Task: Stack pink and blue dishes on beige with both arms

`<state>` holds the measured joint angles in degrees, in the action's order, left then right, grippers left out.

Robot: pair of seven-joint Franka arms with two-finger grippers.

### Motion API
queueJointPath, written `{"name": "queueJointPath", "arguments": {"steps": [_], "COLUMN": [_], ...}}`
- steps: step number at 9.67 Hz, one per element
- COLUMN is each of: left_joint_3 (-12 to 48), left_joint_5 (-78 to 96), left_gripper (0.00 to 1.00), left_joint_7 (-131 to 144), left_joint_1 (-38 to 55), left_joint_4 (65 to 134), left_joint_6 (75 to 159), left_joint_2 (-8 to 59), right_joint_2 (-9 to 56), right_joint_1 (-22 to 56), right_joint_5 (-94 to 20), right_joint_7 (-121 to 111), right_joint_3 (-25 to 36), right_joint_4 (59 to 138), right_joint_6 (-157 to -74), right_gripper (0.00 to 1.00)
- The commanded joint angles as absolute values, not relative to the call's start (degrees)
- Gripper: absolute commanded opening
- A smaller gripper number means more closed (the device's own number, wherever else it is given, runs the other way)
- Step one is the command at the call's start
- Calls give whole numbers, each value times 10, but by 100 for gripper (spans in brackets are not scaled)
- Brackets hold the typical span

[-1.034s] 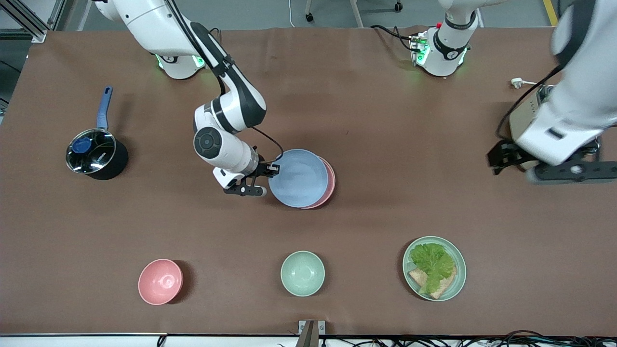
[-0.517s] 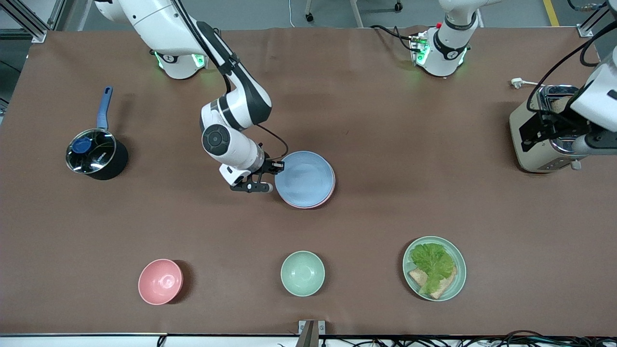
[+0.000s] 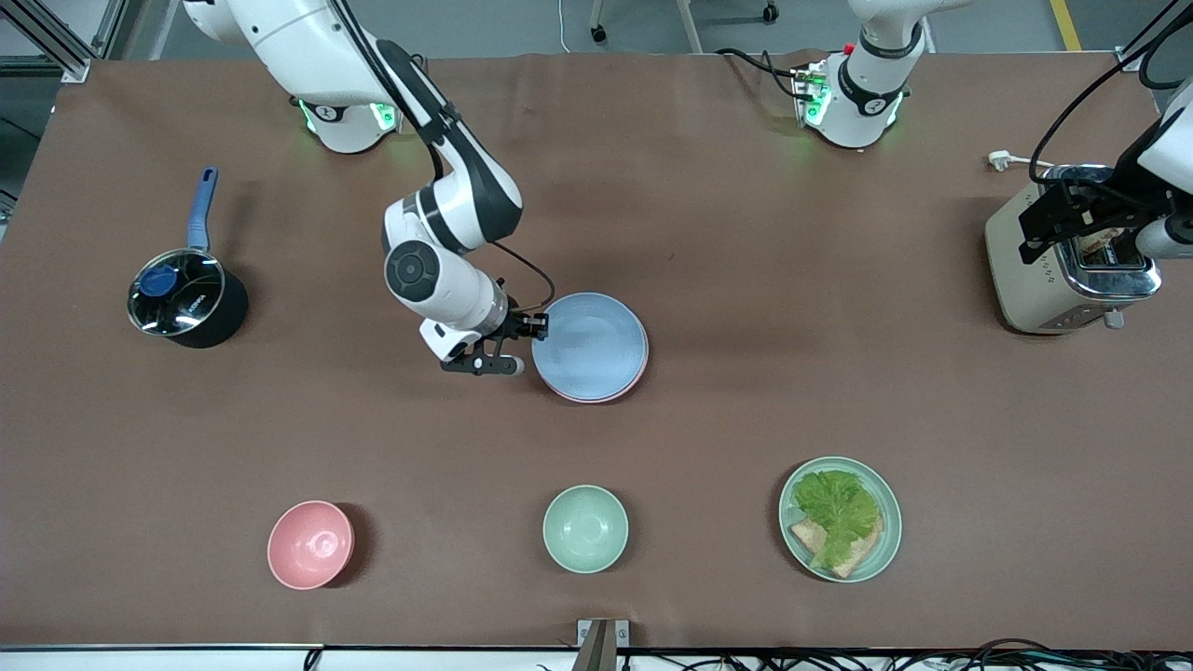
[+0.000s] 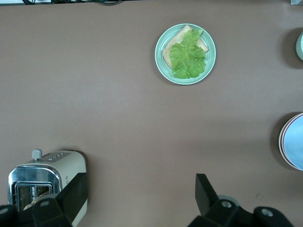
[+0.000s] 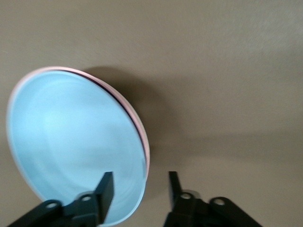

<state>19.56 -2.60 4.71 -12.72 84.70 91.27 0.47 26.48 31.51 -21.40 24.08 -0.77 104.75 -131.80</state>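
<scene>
The pale blue plate [image 3: 590,347] lies on the pale pink plate [image 3: 643,359] in the middle of the table. Only the pink plate's rim shows. No beige plate shows in any view. My right gripper [image 3: 524,347] is open at the edge of the stack toward the right arm's end. In the right wrist view the blue plate [image 5: 71,142] has its rim between the fingers of that gripper [image 5: 140,189], with the pink plate's rim [image 5: 143,142] just under it. My left gripper [image 3: 1072,224] hangs open and empty over the toaster [image 3: 1053,280]; the left wrist view shows this gripper [image 4: 139,194] holding nothing.
A pink bowl [image 3: 310,544], a mint-green bowl [image 3: 585,528] and a green plate with lettuce [image 3: 840,518] line the edge near the front camera. A black saucepan [image 3: 186,300] with a blue handle stands toward the right arm's end. A cable [image 3: 1011,160] lies by the toaster.
The blue plate came down square onto the pink plate, and the right gripper stays at its rim. The left arm swung up and away to above the toaster.
</scene>
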Motion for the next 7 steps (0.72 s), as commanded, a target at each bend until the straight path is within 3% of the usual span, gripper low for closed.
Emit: {"name": "queueJointPath", "arguments": {"steps": [1,4,7], "left_joint_3": [177,160,134], "left_joint_5": [-13,-11,1], "left_gripper": [100,100,100], "left_joint_7": [43,43,46], "left_joint_1": [-105,-84,-71], "left_joint_4": [893,908,911], "left_joint_6": [910,883,853], "left_joint_2": [-22,-36,-44], "right_joint_2": [136,10,-27], "right_joint_1": [272,139,30], "right_joint_5": [-147,-62,-26], "right_joint_7": [245,227,102], "right_joint_3": [8,14,33], "right_joint_4": [1066,1052,954], "right_joint_6": [-1239,-1148,-956], "right_gripper": [100,100,100]}}
